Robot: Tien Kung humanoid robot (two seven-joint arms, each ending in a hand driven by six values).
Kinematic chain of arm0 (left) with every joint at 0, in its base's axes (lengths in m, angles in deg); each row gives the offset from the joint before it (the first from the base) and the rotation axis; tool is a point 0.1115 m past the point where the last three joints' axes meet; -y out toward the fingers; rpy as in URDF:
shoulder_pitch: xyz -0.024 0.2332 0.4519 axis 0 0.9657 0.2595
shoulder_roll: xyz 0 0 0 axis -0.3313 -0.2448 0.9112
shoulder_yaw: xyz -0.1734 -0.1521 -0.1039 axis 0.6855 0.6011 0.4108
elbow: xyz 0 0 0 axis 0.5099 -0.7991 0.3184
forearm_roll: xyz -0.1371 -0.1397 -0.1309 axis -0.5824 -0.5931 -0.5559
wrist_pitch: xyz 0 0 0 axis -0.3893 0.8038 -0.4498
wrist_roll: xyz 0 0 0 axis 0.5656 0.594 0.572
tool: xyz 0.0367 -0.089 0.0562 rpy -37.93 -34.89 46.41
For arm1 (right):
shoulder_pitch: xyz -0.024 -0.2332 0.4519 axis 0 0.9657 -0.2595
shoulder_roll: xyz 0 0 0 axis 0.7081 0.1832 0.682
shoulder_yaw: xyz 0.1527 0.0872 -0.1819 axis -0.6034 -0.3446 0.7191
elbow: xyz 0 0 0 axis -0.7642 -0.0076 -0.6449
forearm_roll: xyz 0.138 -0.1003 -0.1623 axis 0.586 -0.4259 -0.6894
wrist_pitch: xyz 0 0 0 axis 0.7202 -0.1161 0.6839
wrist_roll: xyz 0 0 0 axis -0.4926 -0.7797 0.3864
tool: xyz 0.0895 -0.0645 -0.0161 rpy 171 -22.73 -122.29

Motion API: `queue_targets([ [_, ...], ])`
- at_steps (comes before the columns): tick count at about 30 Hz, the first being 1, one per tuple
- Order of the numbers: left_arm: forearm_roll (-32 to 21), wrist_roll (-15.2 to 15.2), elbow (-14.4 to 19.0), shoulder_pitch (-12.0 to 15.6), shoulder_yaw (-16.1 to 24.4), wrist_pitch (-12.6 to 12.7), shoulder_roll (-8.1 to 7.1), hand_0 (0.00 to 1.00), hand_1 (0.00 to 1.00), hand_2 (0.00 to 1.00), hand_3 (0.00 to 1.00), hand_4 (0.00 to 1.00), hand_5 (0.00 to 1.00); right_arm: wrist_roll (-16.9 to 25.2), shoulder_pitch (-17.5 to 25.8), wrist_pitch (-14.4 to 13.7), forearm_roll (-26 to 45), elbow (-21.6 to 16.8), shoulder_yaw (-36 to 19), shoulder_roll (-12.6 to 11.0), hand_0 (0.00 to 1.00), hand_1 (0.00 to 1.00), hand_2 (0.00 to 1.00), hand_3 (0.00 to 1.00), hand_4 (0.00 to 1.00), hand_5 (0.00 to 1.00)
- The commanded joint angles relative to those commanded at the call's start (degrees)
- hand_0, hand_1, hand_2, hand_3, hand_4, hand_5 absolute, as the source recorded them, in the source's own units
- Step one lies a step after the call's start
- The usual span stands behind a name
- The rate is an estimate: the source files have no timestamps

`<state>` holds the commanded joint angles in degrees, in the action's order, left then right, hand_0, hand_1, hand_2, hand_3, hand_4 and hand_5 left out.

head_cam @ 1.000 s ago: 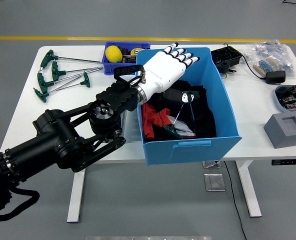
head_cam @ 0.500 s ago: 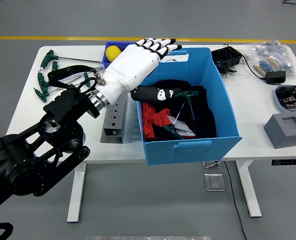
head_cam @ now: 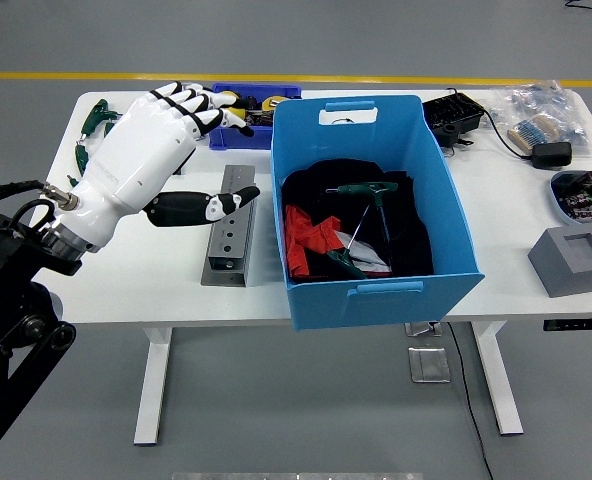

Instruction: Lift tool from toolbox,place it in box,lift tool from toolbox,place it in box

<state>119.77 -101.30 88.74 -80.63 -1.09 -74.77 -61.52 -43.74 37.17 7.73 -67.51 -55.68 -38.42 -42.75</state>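
Tools down in the box, my hand free over the table.

Two green-handled T-wrenches (head_cam: 361, 225) lie inside the blue box (head_cam: 446, 205) on dark and red cloth, so nothing slides off. My left hand (head_cam: 141, 160) hovers spread and empty, near the green T-handled tools (head_cam: 88, 140) at the table's (head_cam: 516, 230) far left, beside the grey metal block (head_cam: 228, 225), probably for another pick.

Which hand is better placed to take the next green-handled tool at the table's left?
Left. The left hand is open beside the green-handled tools; the right hand is not in view.
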Motion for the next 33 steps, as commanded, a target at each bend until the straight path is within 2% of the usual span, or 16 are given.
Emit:
queue_targets([
  [3, 0.0, -1.3, -0.9, 4.7, 3.4, 1.1, 4.04, 0.535, 0.608, 0.636, 0.58, 0.722, 0.445, 0.0, 0.1, -0.3, 0.5, 0.0, 0.0, 0.2, 0.641, 0.628, 0.715, 0.566, 0.829, 0.658],
  [5, 0.0, -2.1, -2.1, 7.5, 5.6, 2.0, 7.54, 0.535, 0.608, 0.636, 0.58, 0.722, 0.445, 0.0, 0.3, -0.5, 0.8, 0.0, 0.1, 0.4, 0.641, 0.628, 0.715, 0.566, 0.829, 0.658],
  [6, 0.0, -2.3, -2.7, 8.5, 6.6, 2.2, 9.18, 0.39, 0.529, 0.587, 0.572, 0.717, 0.441, 0.0, 0.3, -0.5, 1.1, 0.0, 0.3, 0.5, 0.644, 0.622, 0.711, 0.566, 0.826, 0.656],
  [7, 0.0, -2.4, -3.3, 9.1, 7.5, 2.5, 10.64, 0.39, 0.529, 0.587, 0.572, 0.717, 0.441, 0.1, 0.3, -0.6, 1.4, 0.0, 0.6, 0.5, 0.644, 0.622, 0.711, 0.566, 0.826, 0.656],
  [9, 0.0, -2.3, -4.3, 9.4, 8.2, 3.1, 11.97, 0.39, 0.529, 0.587, 0.572, 0.717, 0.441, 0.1, 0.2, -0.6, 1.8, 0.0, 1.0, 0.5, 0.644, 0.622, 0.711, 0.566, 0.826, 0.656],
  [11, 0.0, -2.0, -5.5, 9.0, 7.9, 5.1, 11.89, 0.39, 0.529, 0.587, 0.572, 0.717, 0.441, 0.2, 0.1, -0.7, 2.2, 0.0, 1.3, 0.6, 0.644, 0.622, 0.711, 0.566, 0.826, 0.656],
  [12, -0.3, -1.6, -6.2, 8.6, 7.4, 6.8, 11.53, 0.231, 0.19, 0.284, 0.464, 0.742, 0.48, 0.1, 0.1, -0.8, 2.4, 0.0, 1.5, 0.6, 0.64, 0.623, 0.71, 0.564, 0.823, 0.657],
  [15, -4.1, -0.8, -7.8, 7.9, 6.2, 13.4, 10.81, 0.231, 0.19, 0.284, 0.464, 0.742, 0.48, 0.1, -0.1, -1.1, 2.8, 0.0, 1.9, 0.6, 0.64, 0.623, 0.71, 0.564, 0.823, 0.657],
  [17, -8.4, -0.6, -9.1, 7.9, 6.1, 17.6, 10.99, 0.231, 0.19, 0.284, 0.464, 0.742, 0.48, 0.0, -0.2, -1.1, 2.9, 0.0, 1.8, 0.6, 0.64, 0.623, 0.71, 0.564, 0.823, 0.657],
  [18, -9.5, -0.6, -9.3, 8.0, 6.1, 18.3, 11.09, 0.149, 0.051, 0.119, 0.282, 0.753, 0.447, 0.0, -0.2, -1.1, 3.0, 0.0, 1.7, 0.6, 0.64, 0.62, 0.708, 0.564, 0.822, 0.658],
  [20, -13.3, -0.3, -10.3, 8.4, 6.3, 19.5, 11.47, 0.149, 0.051, 0.119, 0.282, 0.753, 0.447, 0.0, -0.2, -1.2, 3.2, 0.0, 1.8, 0.6, 0.64, 0.62, 0.708, 0.564, 0.822, 0.658],
  [23, -19.9, 0.3, -11.6, 8.8, 6.6, 18.7, 12.05, 0.149, 0.051, 0.119, 0.282, 0.753, 0.447, 0.0, -0.3, -1.1, 3.1, 0.0, 1.7, 0.5, 0.64, 0.62, 0.708, 0.564, 0.822, 0.658],
  [24, -22.5, 0.6, -11.9, 8.9, 6.8, 18.1, 12.19, 0.079, 0.002, 0.025, 0.199, 0.734, 0.438, 0.1, -0.3, -1.2, 3.3, 0.0, 1.8, 0.5, 0.639, 0.619, 0.708, 0.563, 0.821, 0.657],
  [29, -34.2, 2.4, -12.7, 8.4, 8.2, 15.8, 12.46, 0.079, 0.002, 0.025, 0.199, 0.734, 0.438, 0.2, -0.7, -1.3, 3.8, 0.0, 2.0, 0.5, 0.639, 0.619, 0.708, 0.563, 0.821, 0.657],
  [30, -36.6, 2.8, -12.8, 8.3, 8.6, 14.9, 12.47, 0.027, 0.002, 0.002, 0.149, 0.712, 0.429, 0.2, -0.8, -1.3, 3.8, 0.0, 2.1, 0.5, 0.64, 0.618, 0.706, 0.561, 0.817, 0.657],
  [33, -42.3, 4.7, -12.9, 7.9, 9.5, 11.1, 12.6, 0.027, 0.002, 0.002, 0.149, 0.712, 0.429, 0.2, -1.0, -1.4, 4.2, 0.0, 2.2, 0.5, 0.64, 0.618, 0.706, 0.561, 0.817, 0.657],
])
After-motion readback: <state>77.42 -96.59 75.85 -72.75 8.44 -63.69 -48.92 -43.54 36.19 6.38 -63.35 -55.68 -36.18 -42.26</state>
